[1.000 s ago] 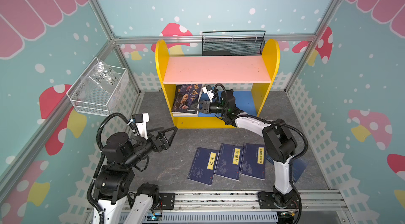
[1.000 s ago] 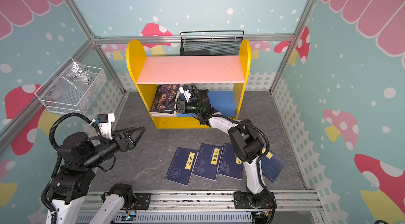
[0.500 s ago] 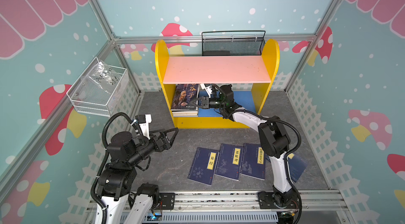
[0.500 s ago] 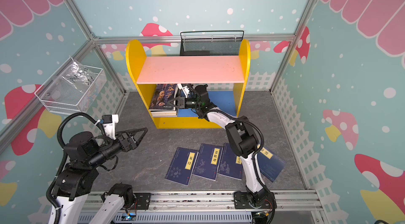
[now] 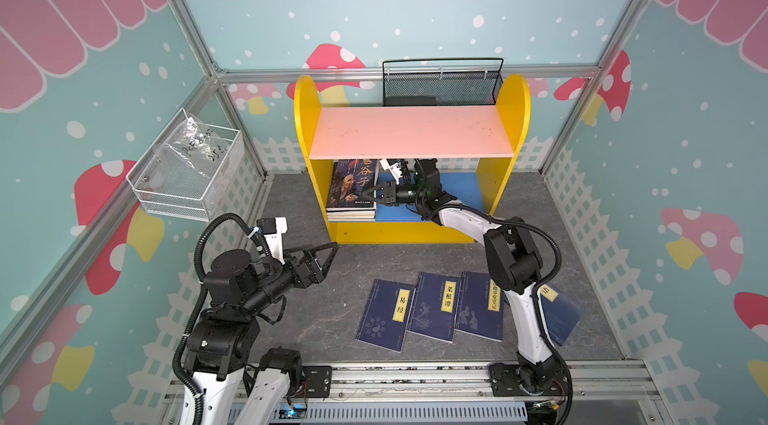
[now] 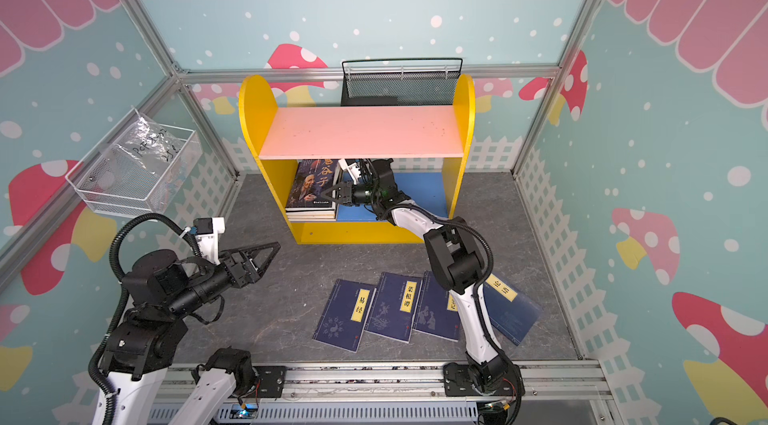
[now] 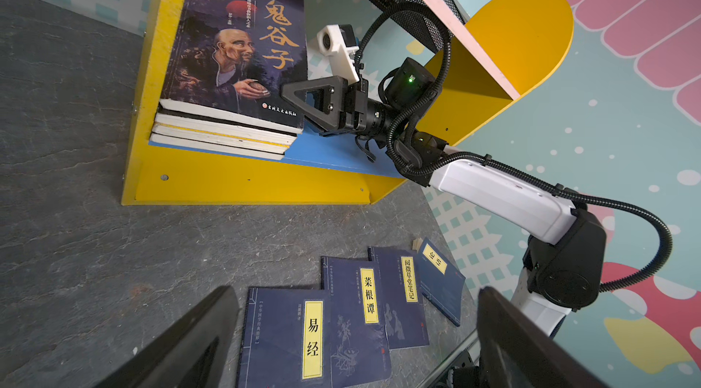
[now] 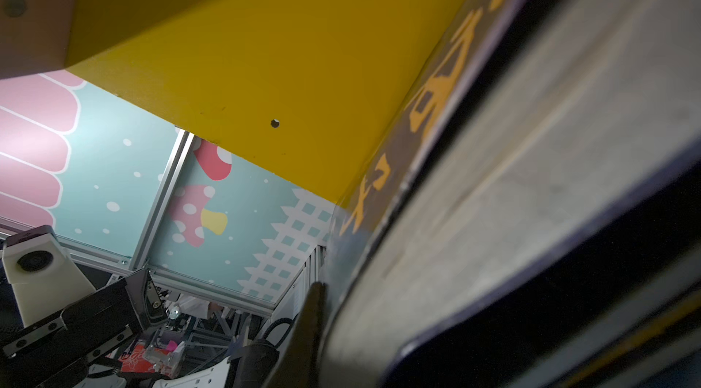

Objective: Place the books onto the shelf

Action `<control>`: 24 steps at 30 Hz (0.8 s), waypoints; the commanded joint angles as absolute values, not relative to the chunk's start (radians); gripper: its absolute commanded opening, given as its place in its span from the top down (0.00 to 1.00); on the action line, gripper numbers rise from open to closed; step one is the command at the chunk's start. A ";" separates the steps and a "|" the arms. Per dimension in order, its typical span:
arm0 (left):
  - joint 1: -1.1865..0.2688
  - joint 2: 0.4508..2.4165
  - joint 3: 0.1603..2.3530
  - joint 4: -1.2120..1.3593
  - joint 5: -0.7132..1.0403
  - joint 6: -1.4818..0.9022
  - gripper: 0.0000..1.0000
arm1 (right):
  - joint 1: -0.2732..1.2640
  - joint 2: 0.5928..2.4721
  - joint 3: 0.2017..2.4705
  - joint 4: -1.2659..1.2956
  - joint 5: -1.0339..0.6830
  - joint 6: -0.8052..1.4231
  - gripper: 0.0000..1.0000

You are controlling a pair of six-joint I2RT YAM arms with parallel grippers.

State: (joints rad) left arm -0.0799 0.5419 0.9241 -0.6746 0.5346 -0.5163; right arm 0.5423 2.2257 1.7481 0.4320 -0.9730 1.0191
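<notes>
The shelf (image 5: 411, 140) (image 6: 357, 132) stands at the back, its pink upper board bare. A stack of books lies at the left end of its blue lower board, topped by a dark book (image 5: 353, 184) (image 6: 311, 184) (image 7: 231, 52) showing an old man. My right gripper (image 5: 368, 194) (image 6: 326, 195) (image 7: 286, 92) (image 8: 315, 314) is shut with nothing between its fingers, and its tip rests against that book's right edge. Several navy books (image 5: 436, 306) (image 6: 390, 306) (image 7: 288, 336) lie flat on the floor. My left gripper (image 5: 328, 250) (image 6: 270, 248) (image 7: 352, 344) hangs open and empty, left of them.
A black mesh basket (image 5: 440, 84) stands behind the shelf top. A white wire basket (image 5: 187, 173) hangs on the left wall. My right arm's elbow (image 5: 511, 261) rises over the rightmost navy books. A metal rail (image 5: 415, 377) runs along the front.
My right gripper has moved a little, pushing the dark top book from askew to square on the stack against the left panel. The left arm shifted slightly.
</notes>
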 commanded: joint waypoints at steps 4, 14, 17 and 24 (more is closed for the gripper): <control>-0.082 0.535 0.915 -0.655 0.523 -0.516 0.00 | 0.547 2.241 1.812 0.467 -0.973 0.985 0.86; -0.081 0.537 0.901 -0.641 0.515 -0.528 0.01 | 0.548 2.265 1.835 0.468 -1.020 1.005 0.86; -0.081 0.535 0.900 -0.639 0.515 -0.528 0.01 | 0.548 2.283 1.855 0.469 -1.034 1.010 0.85; -0.081 0.534 0.892 -0.640 0.508 -0.529 0.01 | 0.543 2.351 1.946 0.444 -1.072 1.014 0.85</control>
